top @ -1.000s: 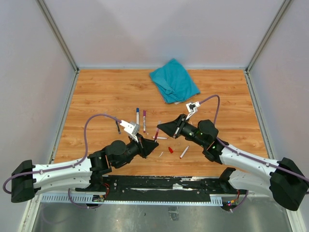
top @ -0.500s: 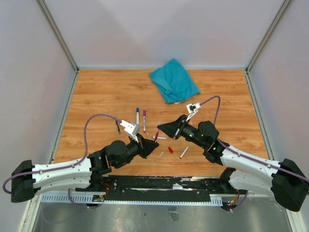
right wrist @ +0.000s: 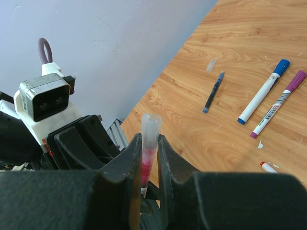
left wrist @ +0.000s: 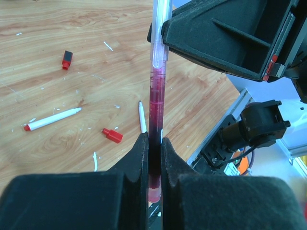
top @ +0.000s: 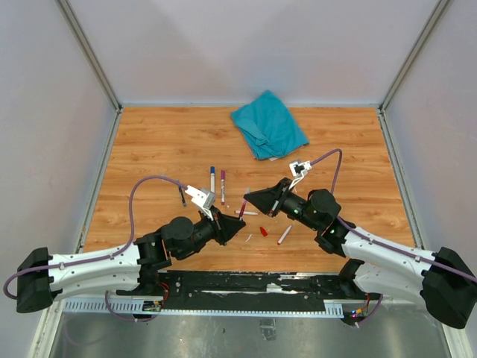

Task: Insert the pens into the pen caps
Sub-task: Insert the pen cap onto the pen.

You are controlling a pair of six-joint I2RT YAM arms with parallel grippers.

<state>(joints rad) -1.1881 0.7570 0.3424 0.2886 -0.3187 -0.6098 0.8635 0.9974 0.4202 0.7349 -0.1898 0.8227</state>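
A crimson-barrelled pen (top: 242,208) hangs above the table between the two grippers. My left gripper (left wrist: 153,139) is shut on the pen's lower barrel (left wrist: 156,100). My right gripper (right wrist: 146,139) is shut on the clear pen cap (right wrist: 149,125) that sits over the pen's upper end. In the top view the left gripper (top: 238,223) and right gripper (top: 249,198) face each other tip to tip. Loose on the wood lie a red cap (left wrist: 112,135), a red-and-black cap (left wrist: 66,58) and a red-tipped white pen (left wrist: 52,119).
A blue-capped pen (right wrist: 264,97), a purple-capped pen (right wrist: 279,103) and a thin dark pen (right wrist: 213,91) lie left of the grippers. A thin white pen (left wrist: 142,116) lies near the red cap. A teal cloth (top: 268,124) sits at the back. White scraps dot the wood.
The right arm's wrist and elbow have drifted slightly right. Both grippers and the pen stay where they were.
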